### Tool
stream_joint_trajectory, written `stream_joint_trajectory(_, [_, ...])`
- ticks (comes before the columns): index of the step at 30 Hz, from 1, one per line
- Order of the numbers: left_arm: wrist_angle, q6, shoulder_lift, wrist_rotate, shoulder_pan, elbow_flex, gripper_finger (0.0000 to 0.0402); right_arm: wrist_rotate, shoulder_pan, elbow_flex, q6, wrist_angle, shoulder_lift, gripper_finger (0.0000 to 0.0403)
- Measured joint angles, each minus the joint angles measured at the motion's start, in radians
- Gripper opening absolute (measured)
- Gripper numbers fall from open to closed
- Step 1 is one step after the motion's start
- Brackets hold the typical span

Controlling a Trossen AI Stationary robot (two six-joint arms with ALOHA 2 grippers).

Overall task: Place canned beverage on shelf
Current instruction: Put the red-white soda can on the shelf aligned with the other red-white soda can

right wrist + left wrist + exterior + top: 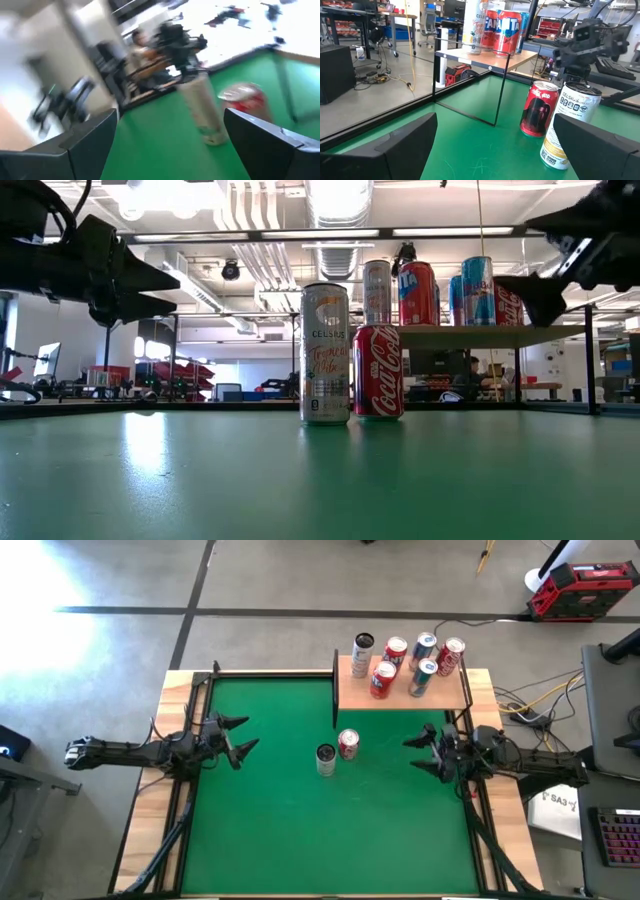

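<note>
Two cans, a red cola can (pixel 348 743) and a pale tall can (pixel 326 759), are left standing on the green mat (pixel 270 830) below the shelf (pixel 400 692), probably waiting to be lifted. The left gripper (pixel 237 736) and the right gripper (pixel 418 752) are held apart on either side, fingers spread, nothing clamped.

We note a grey concrete floor (pixel 280 580) around the table, crossed by dark seam lines, with a red and black tool case (pixel 583 590) standing on it at the far right and loose cables (pixel 530 700) trailing near the table's right edge. Overhead we record exposed silver ducting (pixel 340 220) and long fluorescent ceiling lights (pixel 400 232). Beyond the table we observe workbenches (pixel 395 20) and a dark cabinet (pixel 337 72).
</note>
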Motion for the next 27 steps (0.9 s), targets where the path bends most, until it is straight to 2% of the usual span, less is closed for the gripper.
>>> stream_joint_trajectory(2, [0.0,0.0,0.0,0.0,0.0,0.0,0.0384,0.069,0.0,0.0,0.087,-0.006,0.003,0.0359])
stream_joint_trajectory(6, [0.0,0.0,0.0,0.0,0.0,0.0,0.0384,0.105,0.0,0.026,0.151,-0.036,0.007,0.0359])
stream_joint_trajectory(9, [0.0,0.0,0.0,0.0,0.0,0.0,0.0384,0.136,0.002,0.113,0.174,-0.055,0.028,0.0359])
stream_joint_trajectory(11, [0.0,0.0,0.0,0.0,0.0,0.0,0.0384,0.184,0.002,0.213,0.212,-0.193,0.06,0.0359])
stream_joint_trajectory(14, [0.0,0.0,0.0,0.0,0.0,0.0,0.0384,0.27,0.002,0.385,0.338,-0.541,0.172,0.0359])
stream_joint_trajectory(20, [0.0,0.0,0.0,0.0,0.0,0.0,0.0384,0.244,0.005,0.679,0.481,-0.947,0.456,0.0359])
stream_joint_trajectory(23, [0.0,0.0,0.0,0.0,0.0,0.0,0.0384,0.247,0.005,0.76,0.442,-1.032,0.572,0.0359])
stream_joint_trajectory(27, [0.0,0.0,0.0,0.0,0.0,0.0,0.0384,0.236,0.005,0.808,0.325,-0.981,0.688,0.0359])
